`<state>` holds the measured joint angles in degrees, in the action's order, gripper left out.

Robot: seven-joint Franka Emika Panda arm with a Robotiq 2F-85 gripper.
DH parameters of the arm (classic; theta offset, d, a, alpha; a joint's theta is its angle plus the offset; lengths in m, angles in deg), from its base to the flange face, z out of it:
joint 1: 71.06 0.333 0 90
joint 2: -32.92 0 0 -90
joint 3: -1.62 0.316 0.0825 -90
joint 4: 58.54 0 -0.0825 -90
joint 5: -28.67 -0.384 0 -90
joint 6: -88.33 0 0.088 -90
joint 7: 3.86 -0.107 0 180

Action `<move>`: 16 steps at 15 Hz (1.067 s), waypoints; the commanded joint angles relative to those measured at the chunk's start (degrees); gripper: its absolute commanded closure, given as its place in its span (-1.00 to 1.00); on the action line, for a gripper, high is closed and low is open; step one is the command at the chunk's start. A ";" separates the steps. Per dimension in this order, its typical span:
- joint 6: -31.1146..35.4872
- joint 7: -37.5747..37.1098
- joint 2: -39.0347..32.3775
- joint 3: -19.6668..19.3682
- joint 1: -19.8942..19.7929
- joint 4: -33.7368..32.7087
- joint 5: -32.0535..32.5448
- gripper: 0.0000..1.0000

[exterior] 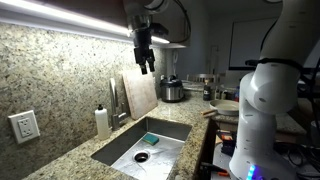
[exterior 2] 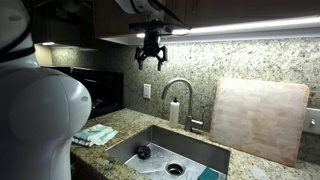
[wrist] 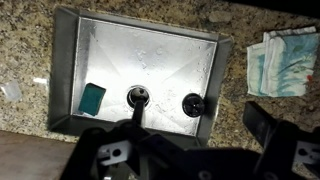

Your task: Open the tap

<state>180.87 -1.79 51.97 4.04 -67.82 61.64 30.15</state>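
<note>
We are in a kitchen with a speckled stone counter and backsplash, lit by a strip light under the cabinets. A steel sink (exterior 2: 128, 148) is set into the counter at the lower middle of both exterior views.

The tap (exterior 2: 190, 102) stands at the back edge of the sink against the wall, just right of centre in that exterior view, and its spout arches over the basin. A white soap bottle (exterior 2: 173, 111) stands just beside it, and a wooden cutting board (exterior 2: 258, 118) leans on the wall further right.

The gripper (exterior 2: 151, 62) hangs high in the upper middle of the frame, well above the tap and apart from it. Its fingers are spread wide and hold nothing. The wrist view looks straight down into the basin, where we see a green sponge (wrist: 92, 97) and the drain (wrist: 137, 96).

We judge the step in hand to be the approach, since nothing has been touched yet. To do it well, we should first come down towards the back edge of the sink and line up with the tap's handle. We cannot make out that handle at this size, so it needs finding on the way down. We think a gentle push with one finger or a light pinch on the handle would suit better than grabbing the spout. We should also keep the fingers off the soap bottle and the board, both of which look easy to knock over.
</note>
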 commanded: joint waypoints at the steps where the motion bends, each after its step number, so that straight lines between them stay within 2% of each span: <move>1: -0.09 0.00 -0.04 0.09 -0.09 -0.10 -0.02 -1.00; 12: -0.09 0.00 -0.04 0.09 -0.09 -0.10 -0.02 -1.00; 16: 1.81 -1.10 7.99 -0.89 -0.24 7.83 -2.84 -1.00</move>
<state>180.87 -1.88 52.74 3.66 -67.83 62.41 29.90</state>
